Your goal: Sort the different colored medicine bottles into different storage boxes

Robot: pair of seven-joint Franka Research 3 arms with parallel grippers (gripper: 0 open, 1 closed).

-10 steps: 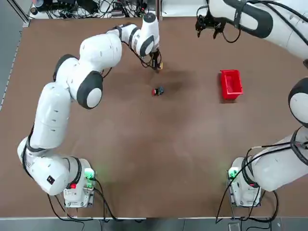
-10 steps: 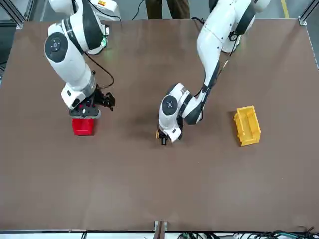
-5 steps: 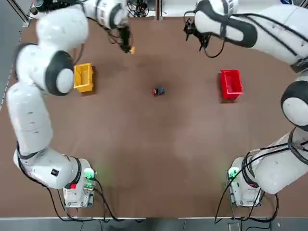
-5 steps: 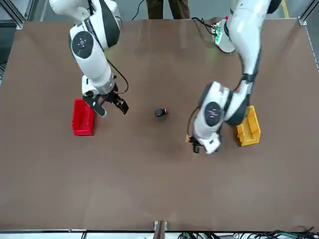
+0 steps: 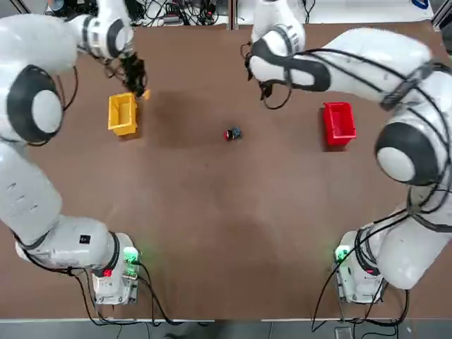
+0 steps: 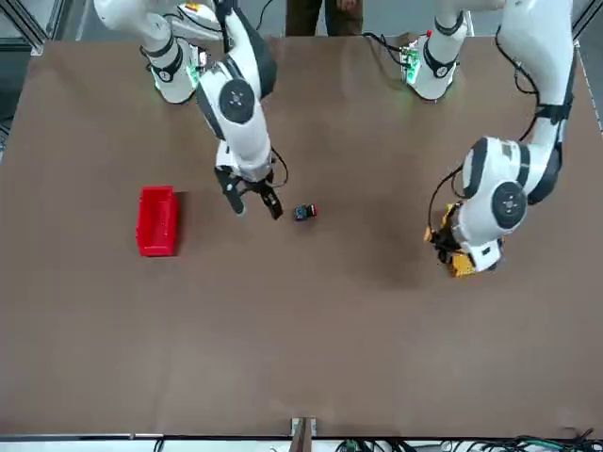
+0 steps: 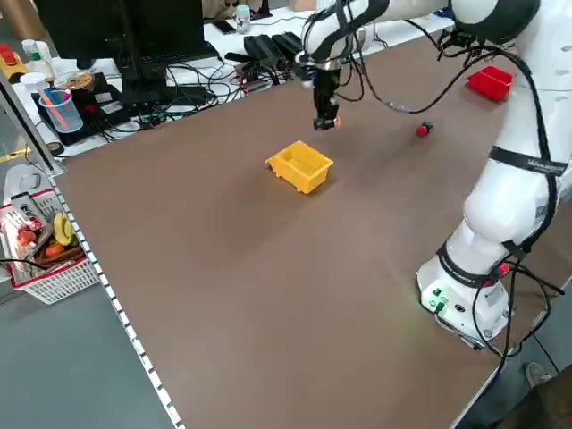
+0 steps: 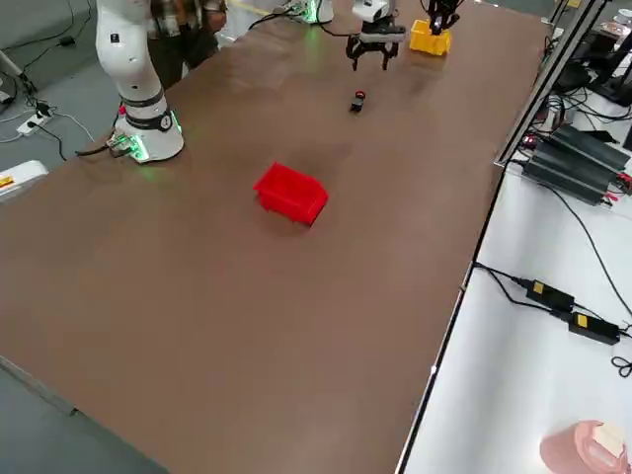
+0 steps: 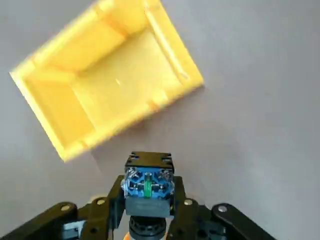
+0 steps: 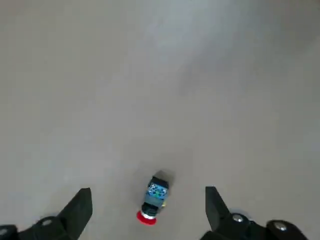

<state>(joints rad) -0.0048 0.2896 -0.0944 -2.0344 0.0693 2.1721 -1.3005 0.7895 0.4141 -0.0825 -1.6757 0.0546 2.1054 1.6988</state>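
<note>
Your left gripper, clamped on the orange-capped bottle, hangs just beside the yellow bin, at its 1 o'clock; shift over, release; right gripper spread above the red-capped bottle

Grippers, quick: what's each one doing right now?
Left gripper: shut on the tiny dark bottle with the orange-yellow cap, beside the yellow plastic bin.
Right gripper: open, empty, above the tiny dark bottle with the red cap.

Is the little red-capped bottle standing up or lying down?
Lying down. The red-capped bottle rests on its side on the table, its cap pointing sideways, in front of the open right hand.
</note>
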